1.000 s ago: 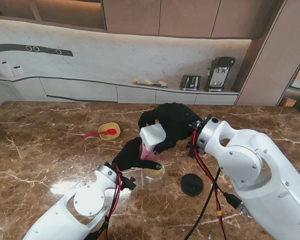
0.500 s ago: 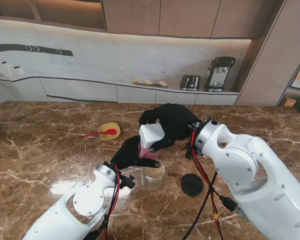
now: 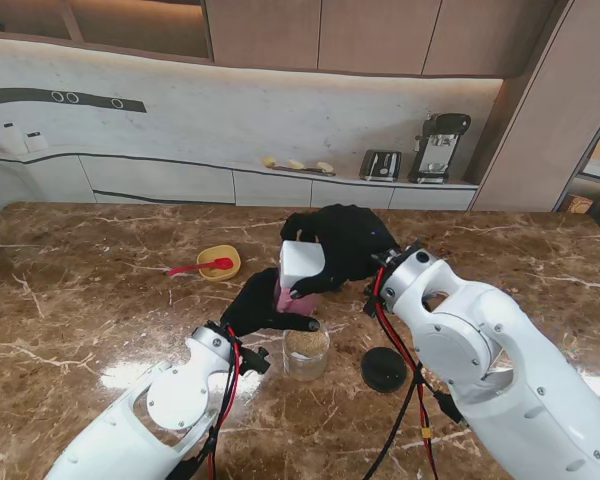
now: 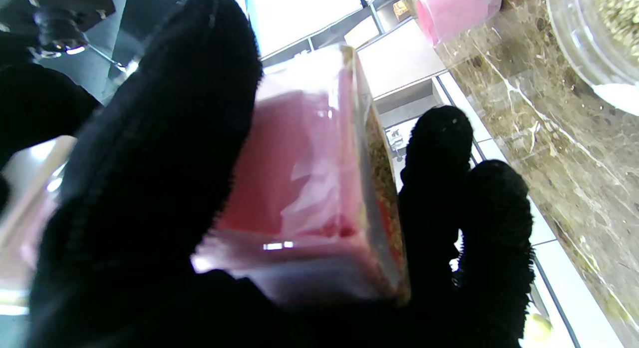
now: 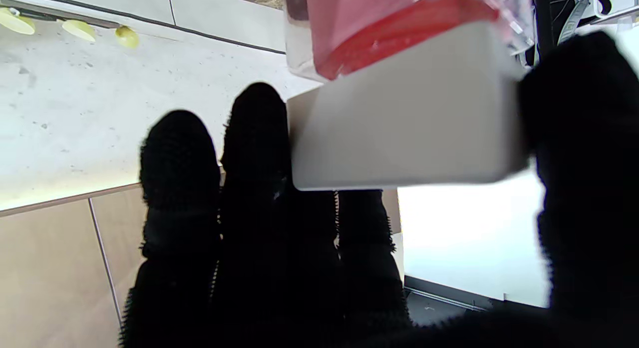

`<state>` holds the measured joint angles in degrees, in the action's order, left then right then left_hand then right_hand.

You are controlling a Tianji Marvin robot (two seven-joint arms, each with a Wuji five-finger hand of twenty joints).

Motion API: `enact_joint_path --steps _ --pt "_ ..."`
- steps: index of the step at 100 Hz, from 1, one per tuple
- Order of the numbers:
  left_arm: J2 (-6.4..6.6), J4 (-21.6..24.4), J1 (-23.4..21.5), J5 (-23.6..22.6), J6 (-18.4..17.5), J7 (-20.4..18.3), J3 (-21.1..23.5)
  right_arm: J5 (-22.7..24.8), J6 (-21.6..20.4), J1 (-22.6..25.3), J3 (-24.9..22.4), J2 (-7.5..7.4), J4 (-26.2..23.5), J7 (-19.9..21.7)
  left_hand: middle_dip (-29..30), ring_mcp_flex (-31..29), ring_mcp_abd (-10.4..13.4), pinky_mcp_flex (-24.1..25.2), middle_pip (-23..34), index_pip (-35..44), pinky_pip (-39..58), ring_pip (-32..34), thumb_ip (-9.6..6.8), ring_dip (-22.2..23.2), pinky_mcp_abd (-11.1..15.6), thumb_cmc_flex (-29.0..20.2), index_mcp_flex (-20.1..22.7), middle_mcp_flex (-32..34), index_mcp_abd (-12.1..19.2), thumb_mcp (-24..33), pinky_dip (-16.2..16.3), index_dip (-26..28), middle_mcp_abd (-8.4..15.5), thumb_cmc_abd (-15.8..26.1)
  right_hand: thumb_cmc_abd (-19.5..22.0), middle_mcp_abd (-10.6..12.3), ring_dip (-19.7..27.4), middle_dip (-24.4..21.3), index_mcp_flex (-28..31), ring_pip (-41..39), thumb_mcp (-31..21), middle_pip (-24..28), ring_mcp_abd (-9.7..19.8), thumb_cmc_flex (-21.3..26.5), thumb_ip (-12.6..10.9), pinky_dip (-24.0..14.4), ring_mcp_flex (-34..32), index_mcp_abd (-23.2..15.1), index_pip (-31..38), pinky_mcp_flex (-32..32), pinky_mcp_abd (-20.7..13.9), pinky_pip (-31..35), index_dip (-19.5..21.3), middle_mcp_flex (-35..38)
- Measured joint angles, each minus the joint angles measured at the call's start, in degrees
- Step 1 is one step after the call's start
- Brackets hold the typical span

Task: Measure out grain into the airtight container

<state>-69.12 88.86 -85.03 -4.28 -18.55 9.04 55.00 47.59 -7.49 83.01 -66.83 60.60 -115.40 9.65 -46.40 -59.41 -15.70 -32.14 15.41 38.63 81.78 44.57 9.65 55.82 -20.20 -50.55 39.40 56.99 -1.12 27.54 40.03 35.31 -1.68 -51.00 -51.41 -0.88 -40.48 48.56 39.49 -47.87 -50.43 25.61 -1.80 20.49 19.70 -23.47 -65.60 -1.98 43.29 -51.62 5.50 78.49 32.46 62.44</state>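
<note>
Our left hand (image 3: pixel 263 306) and right hand (image 3: pixel 345 243) both clasp the pink grain box (image 3: pixel 295 285) by its body and white end, tipped over the clear airtight container (image 3: pixel 306 350) on the worktop (image 3: pixel 100 310). Grain lies inside the container. Its black lid (image 3: pixel 384 369) sits just right of it; a yellow bowl (image 3: pixel 219 262) lies well left, farther from us.

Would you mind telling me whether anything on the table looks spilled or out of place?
Nothing stands out. No grain shows on the marble around the glass jar, the black lid lies flat beside it, and both robot hands hold the tilted dispenser over the jar.
</note>
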Motion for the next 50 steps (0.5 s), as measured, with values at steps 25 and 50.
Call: enact_joint_path --steps 25,50 --pt "-0.12 -0.2 0.0 0.1 0.0 0.6 -0.1 7.5 1.3 0.6 1.4 0.56 0.5 -4.8 0.0 0.0 0.0 0.0 0.1 0.0 0.0 0.0 0.01 0.0 0.0 0.0 0.0 0.0 -0.5 0.0 0.0 0.1 0.0 0.0 5.2 1.5 1.3 -5.9 3.7 0.0 1.8 4.8 0.4 -5.9 -0.2 2.0 -3.0 0.6 -2.4 -2.2 -0.2 2.3 2.4 3.9" --pt "-0.12 -0.2 -0.1 0.0 -0.2 0.6 0.0 5.9 2.3 0.5 1.7 0.60 0.7 -3.7 0.6 0.0 0.0 0.0 0.1 0.0 0.0 0.0 0.01 0.1 0.0 0.0 0.0 0.0 -0.1 0.0 0.0 0.2 0.4 0.0 12.2 1.0 4.1 -9.2 7.1 3.6 2.8 4.3 0.2 -10.2 -6.2 3.2 -5.3 2.5 -10.5 -4.4 -0.1 3.6 3.5 6.8"
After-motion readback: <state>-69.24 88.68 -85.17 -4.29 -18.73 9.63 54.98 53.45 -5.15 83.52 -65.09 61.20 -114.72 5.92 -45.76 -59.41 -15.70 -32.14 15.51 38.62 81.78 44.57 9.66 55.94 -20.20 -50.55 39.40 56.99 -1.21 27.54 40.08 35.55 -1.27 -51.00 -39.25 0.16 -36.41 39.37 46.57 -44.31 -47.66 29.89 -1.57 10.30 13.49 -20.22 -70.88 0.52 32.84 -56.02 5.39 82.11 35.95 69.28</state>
